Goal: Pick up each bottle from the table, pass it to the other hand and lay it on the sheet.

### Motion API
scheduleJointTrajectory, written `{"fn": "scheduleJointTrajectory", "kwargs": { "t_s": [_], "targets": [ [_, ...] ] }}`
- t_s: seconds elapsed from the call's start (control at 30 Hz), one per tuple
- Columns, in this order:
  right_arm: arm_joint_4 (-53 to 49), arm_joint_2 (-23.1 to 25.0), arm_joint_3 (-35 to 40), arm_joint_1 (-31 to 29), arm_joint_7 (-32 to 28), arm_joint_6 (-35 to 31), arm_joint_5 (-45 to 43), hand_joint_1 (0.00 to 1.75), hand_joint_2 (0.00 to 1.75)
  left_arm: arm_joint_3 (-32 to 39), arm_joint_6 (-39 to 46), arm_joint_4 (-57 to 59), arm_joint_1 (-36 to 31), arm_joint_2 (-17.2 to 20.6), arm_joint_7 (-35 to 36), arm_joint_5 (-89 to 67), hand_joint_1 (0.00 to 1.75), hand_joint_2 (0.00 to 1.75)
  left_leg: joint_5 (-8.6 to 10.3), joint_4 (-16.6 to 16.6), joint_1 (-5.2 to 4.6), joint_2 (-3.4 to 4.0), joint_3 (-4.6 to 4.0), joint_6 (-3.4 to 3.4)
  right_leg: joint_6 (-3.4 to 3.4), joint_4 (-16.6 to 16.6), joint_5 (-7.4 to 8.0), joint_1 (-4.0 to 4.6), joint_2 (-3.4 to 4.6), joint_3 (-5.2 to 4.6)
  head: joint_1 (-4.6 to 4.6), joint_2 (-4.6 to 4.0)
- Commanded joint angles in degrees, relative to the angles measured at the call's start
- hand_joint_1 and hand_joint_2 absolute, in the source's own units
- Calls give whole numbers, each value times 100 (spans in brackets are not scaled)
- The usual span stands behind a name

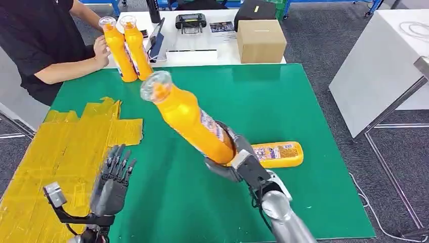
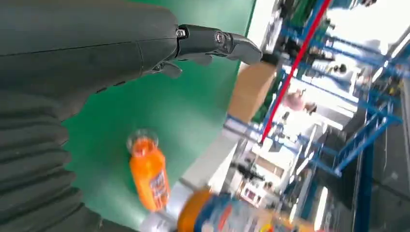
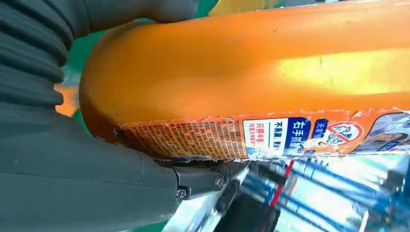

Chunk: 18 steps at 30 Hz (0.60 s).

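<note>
My right hand grips an orange bottle by its base and holds it tilted above the green mat, its clear cap pointing to the far left. Up close, the bottle with its printed label lies against my right hand. A second orange bottle lies on its side on the mat just right of that hand. My left hand hovers open with fingers spread at the edge of the yellow sheet. Beyond my left hand, an orange bottle shows against the mat.
A person in black at the far left touches two upright orange bottles. A cardboard box, a controller and small items sit on the white table behind. A grey table stands at the right.
</note>
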Motion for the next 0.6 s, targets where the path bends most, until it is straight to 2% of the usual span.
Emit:
{"fn": "scheduleJointTrajectory", "kwargs": {
  "t_s": [0.03, 0.17, 0.37, 0.6],
  "targets": [
    [1742, 606, 954, -833, 120, -30, 11, 175, 175, -875, 107, -47, -97, 184, -17, 138, 0, 175, -2, -4, 9, 23, 12, -4, -6, -9, 8, 9, 26, 5, 0, 0],
    [2241, 797, 1321, -978, 154, -41, 37, 175, 175, -1002, 171, -35, -174, 227, -18, 202, 0, 175, -2, -3, 9, 23, 10, -4, -7, -7, 9, 13, 27, 5, 2, 0],
    [2252, 785, 1340, -985, 156, -36, 41, 175, 175, -1001, 163, -24, -176, 243, -18, 207, 0, 175, 1, -3, 1, 2, 3, -1, -2, -3, 2, 2, 4, 2, 2, 0],
    [2929, 1109, 2081, -883, 183, -30, 288, 175, 175, -1063, 279, -43, -242, 195, 14, 241, 0, 175, 0, -7, 7, 7, 10, -5, -7, -10, 5, 8, 10, 8, 2, 0]
  ]
}}
